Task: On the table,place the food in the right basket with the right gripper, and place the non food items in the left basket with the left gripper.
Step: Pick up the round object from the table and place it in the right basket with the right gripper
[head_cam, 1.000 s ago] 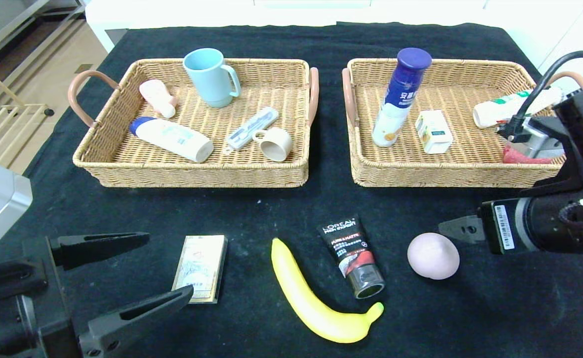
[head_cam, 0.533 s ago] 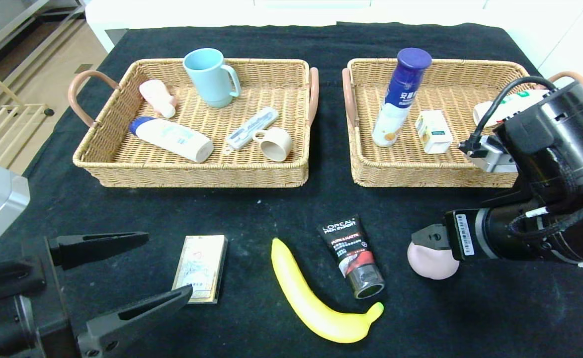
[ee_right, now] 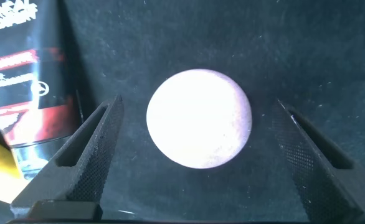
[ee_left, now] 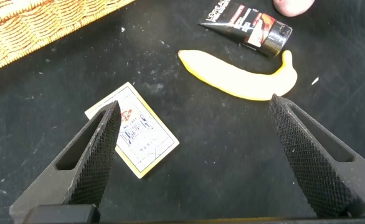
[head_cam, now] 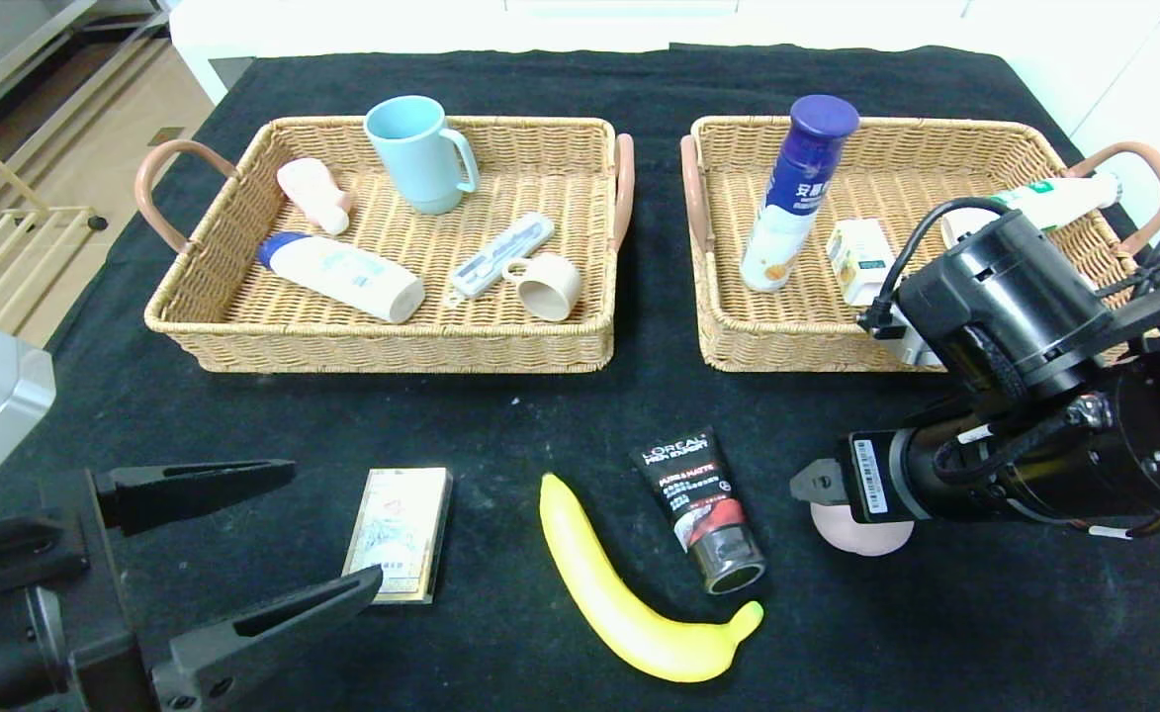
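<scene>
A pale pink round item lies on the black cloth at the front right. My right gripper is open and low over it, and in the right wrist view its fingers stand on either side of the pink item without touching it. To its left lie a black L'Oreal tube, a yellow banana and a flat card box. My left gripper is open and empty at the front left, just beside the card box.
The left basket holds a blue mug, a small cup, bottles and a flat case. The right basket holds an upright blue-capped can, a small carton and a bottle. The right arm's body hides that basket's front right corner.
My right gripper has moved left and down from beside the right basket, and its fingers now straddle the pink item. The left arm has not moved.
</scene>
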{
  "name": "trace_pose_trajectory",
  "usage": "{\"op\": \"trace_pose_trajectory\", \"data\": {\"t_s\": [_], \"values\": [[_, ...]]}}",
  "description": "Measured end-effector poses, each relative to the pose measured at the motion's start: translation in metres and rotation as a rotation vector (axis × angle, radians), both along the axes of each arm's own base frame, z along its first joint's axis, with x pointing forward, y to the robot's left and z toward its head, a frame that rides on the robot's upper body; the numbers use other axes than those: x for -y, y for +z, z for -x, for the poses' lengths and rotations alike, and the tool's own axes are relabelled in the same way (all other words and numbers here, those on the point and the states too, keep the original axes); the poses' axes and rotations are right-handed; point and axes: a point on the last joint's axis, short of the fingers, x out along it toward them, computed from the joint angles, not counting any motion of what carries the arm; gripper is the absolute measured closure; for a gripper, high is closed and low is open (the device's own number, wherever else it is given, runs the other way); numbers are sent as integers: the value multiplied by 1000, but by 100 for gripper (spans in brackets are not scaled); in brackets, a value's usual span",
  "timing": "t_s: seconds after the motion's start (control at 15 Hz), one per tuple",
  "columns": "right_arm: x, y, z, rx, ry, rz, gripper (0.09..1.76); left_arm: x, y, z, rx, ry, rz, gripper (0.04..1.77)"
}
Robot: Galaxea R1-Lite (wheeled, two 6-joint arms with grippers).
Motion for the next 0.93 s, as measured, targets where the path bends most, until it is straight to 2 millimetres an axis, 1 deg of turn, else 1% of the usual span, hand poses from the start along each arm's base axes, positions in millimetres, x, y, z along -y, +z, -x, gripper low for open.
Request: {"op": "trace_pose_trajectory", "data": {"t_s": [0.73,0.8,0.87,0.93], "values": [[-5,-17,-7,-43,-19,37,14,0,0,0,-2,0,-1,9],[-5,-18,-7,-46,-21,37,22,0,0,0,-1,0,0,9],[-6,-19,-8,-49,-21,40,41,0,0,0,-2,0,-1,9],[-6,-20,-9,-51,-22,41,57,0,0,0,0,1,-1,9]]}}
